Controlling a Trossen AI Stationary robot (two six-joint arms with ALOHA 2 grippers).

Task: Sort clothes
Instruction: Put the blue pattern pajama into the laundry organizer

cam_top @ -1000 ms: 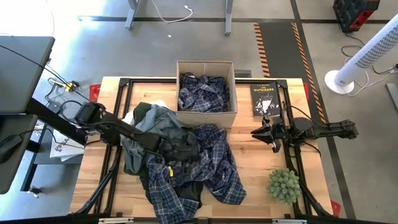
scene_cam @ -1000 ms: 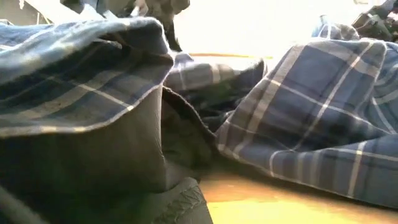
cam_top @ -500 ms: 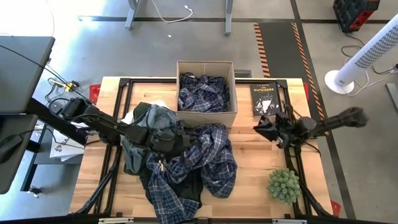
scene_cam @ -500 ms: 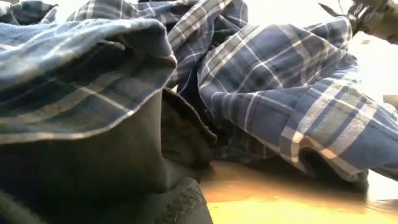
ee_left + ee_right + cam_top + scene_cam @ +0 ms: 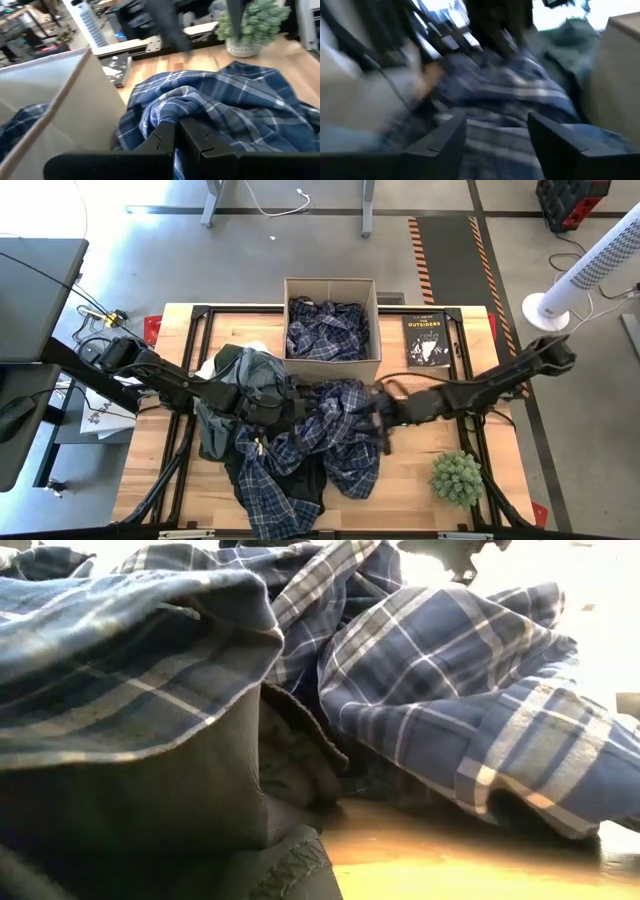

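A navy-and-white plaid shirt (image 5: 340, 435) lies bunched on the table's middle, over a black garment (image 5: 305, 485). A grey-green garment (image 5: 245, 380) lies heaped to its left, with a bit of a white one (image 5: 258, 347) behind it. My left gripper (image 5: 297, 404) is shut on the plaid shirt (image 5: 225, 110). My right gripper (image 5: 378, 418) is open just over the shirt's right edge, and the shirt (image 5: 505, 95) fills the view ahead of its spread fingers (image 5: 445, 142). Another plaid garment (image 5: 328, 330) lies in the cardboard box (image 5: 330, 370). My left gripper pinches a raised fold of the plaid shirt (image 5: 167, 107) between its two shut fingers. The fingers come from the table's left, roughly level. The fold stands gathered up at the fingertips, and the rest of the shirt trails down onto the table and the black garment.
The open cardboard box stands at the back middle. A black paperback book (image 5: 427, 340) lies to the right of it. A potted green plant (image 5: 457, 477) stands at the front right. Bare wood shows between the shirt and the plant (image 5: 415, 455).
My left gripper has drawn the plaid shirt up. The shirt's right part has bunched in toward the middle. My right gripper has moved from beside the book toward the table's left, up to the shirt's right edge.
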